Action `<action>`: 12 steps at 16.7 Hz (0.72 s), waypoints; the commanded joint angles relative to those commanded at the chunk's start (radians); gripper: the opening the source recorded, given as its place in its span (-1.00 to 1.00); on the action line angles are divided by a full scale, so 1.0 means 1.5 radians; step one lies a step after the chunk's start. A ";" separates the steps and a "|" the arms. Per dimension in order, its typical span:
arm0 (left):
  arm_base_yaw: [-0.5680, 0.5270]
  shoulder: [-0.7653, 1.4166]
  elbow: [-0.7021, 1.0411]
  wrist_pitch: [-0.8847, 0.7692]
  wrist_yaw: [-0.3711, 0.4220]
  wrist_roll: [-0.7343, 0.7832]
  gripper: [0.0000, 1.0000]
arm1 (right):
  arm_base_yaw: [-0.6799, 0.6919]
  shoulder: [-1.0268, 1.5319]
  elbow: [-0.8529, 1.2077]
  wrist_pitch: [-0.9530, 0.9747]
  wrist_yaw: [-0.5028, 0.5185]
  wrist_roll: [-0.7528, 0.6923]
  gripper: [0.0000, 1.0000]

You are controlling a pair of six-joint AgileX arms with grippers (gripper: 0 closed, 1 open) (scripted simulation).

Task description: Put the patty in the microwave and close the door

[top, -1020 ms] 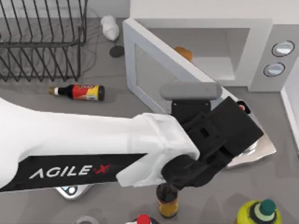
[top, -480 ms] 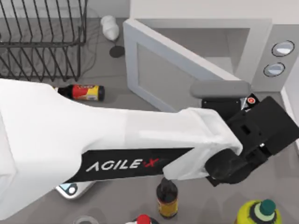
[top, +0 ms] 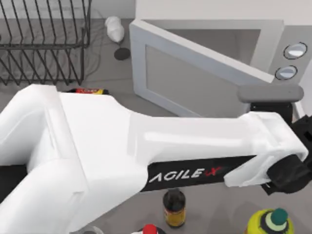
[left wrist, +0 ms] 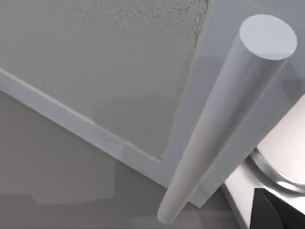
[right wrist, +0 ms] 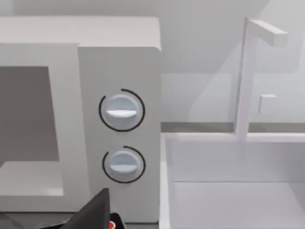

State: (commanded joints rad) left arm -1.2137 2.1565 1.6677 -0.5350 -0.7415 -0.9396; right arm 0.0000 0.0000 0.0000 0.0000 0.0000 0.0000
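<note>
While door (top: 195, 73) stands half-shut, microwave (top: 273, 53) interior partly hidden; left gripper state unclear

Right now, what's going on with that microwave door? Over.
Left arm stretched across, at door handle. Door ajar, angled across microwave mouth. Right arm idle, facing knobs. Brown bottle stands apart from door.

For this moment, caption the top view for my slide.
Left AgileX arm reaches across the large white microwave's partly closed grey-windowed door.
</note>
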 joint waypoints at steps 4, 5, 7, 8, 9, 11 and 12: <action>0.005 -0.001 0.000 0.002 0.001 0.003 -1.00 | 0.000 0.000 0.000 0.000 0.000 0.000 1.00; 0.011 0.006 0.007 0.003 0.004 0.010 -1.00 | 0.000 0.000 0.000 0.000 0.000 0.000 1.00; 0.034 0.029 0.037 0.011 0.016 0.034 -1.00 | 0.000 0.000 0.000 0.000 0.000 0.000 1.00; 0.049 0.044 0.057 0.017 0.025 0.049 -1.00 | 0.000 0.000 0.000 0.000 0.000 0.000 1.00; 0.066 0.059 0.079 0.024 0.035 0.066 -1.00 | 0.000 0.000 0.000 0.000 0.000 0.000 1.00; 0.098 0.089 0.120 0.037 0.055 0.101 -1.00 | 0.000 0.000 0.000 0.000 0.000 0.000 1.00; 0.111 0.101 0.136 0.042 0.064 0.115 -1.00 | 0.000 0.000 0.000 0.000 0.000 0.000 1.00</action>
State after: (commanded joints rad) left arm -1.0466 2.3081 1.8719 -0.4724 -0.6460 -0.7669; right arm 0.0000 0.0000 0.0000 0.0000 0.0000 0.0000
